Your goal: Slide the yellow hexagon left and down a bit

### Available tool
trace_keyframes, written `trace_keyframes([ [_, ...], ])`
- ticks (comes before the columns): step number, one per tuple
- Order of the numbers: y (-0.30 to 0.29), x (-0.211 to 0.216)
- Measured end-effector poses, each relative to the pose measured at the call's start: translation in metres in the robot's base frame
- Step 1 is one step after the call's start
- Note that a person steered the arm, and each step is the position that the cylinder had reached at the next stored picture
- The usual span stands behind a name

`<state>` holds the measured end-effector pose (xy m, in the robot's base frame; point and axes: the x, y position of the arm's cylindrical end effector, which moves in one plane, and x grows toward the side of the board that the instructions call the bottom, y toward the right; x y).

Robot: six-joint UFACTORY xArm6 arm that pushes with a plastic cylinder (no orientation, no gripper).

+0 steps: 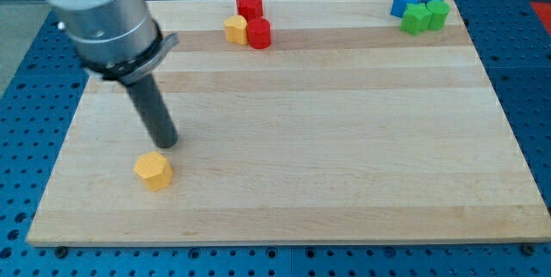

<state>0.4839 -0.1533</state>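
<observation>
My tip [169, 143] stood just above-right of the yellow hexagon [153, 170], near the worktop's [344, 139] left edge. The end effector was a bare rod, holding nothing.

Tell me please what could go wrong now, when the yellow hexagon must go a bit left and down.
1. My tip stands just above and to the right of the yellow hexagon, apart from it. A push slightly off centre could turn the block or let it slip sideways.
2. The hexagon already lies near the board's left and bottom edges, so too long a push might bring it close to the edge.
</observation>
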Motion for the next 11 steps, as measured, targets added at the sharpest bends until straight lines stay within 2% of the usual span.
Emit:
trace_keyframes([
  [1,0.045,-0.003],
  [2,0.046,0.04],
  [4,-0.001,0.049],
  [9,-0.029,0.045],
  [11,-0.047,0.06],
])
